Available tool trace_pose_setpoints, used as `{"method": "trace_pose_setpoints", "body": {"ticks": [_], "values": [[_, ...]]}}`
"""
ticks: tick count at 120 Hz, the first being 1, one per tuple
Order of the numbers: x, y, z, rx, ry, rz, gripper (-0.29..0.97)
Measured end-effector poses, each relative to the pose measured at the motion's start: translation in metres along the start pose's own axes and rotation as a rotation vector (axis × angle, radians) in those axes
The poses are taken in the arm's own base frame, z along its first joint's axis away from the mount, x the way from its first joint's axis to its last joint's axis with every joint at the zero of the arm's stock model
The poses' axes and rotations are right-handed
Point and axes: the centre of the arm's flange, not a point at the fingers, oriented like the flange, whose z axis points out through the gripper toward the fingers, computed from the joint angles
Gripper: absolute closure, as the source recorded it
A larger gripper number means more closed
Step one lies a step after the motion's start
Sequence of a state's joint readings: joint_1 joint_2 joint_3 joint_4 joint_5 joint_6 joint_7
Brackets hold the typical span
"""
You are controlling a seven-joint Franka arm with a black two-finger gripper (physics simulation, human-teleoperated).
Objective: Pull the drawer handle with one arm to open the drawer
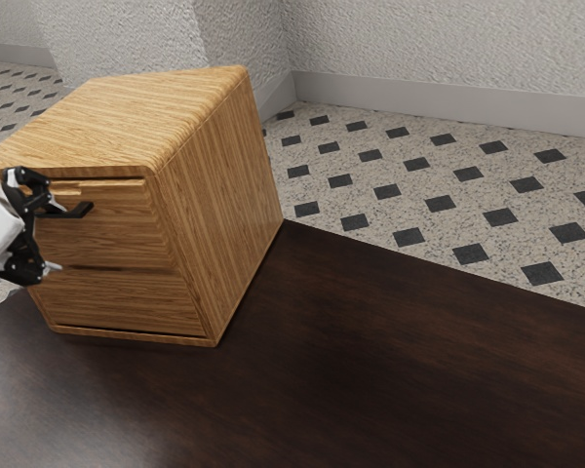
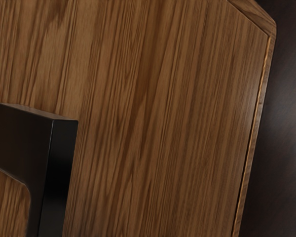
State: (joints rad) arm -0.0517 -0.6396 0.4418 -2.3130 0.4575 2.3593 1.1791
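My gripper (image 1: 41, 234) stands wide open at the drawer (image 1: 117, 229) front, with the black handle (image 1: 73, 208) lying level across it, jutting toward the exterior view's right.

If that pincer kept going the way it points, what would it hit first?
The pincer would likely meet the upper drawer front first, beside its black handle; depth is unclear.

Drawer (image 1: 107, 229): upper front of a light wood-grain cabinet (image 1: 214, 185), upright, directly ahead of the end effector (image 1: 31, 226). A thin dark seam runs along its top edge; whether it is pulled out cannot be told.
Drawer handle (image 1: 76, 209): black, square-edged bar standing off the drawer front, just beside the end effector; contact not discernible.
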Motion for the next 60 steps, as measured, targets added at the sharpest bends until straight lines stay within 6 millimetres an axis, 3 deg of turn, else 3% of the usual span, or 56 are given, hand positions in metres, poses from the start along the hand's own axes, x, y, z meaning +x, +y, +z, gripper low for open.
{"method": "trace_pose_setpoints", "body": {"ticks": [22, 42, 60], "values": [[-0.005, 0.002, -0.013, 0.010, 0.010, 0.003, 0.11], [-0.007, 0.009, -0.009, -0.011, 0.009, 0.009, -0.01], [-0.012, 0.015, -0.018, -0.001, 0.024, 0.006, 0.05]]}}
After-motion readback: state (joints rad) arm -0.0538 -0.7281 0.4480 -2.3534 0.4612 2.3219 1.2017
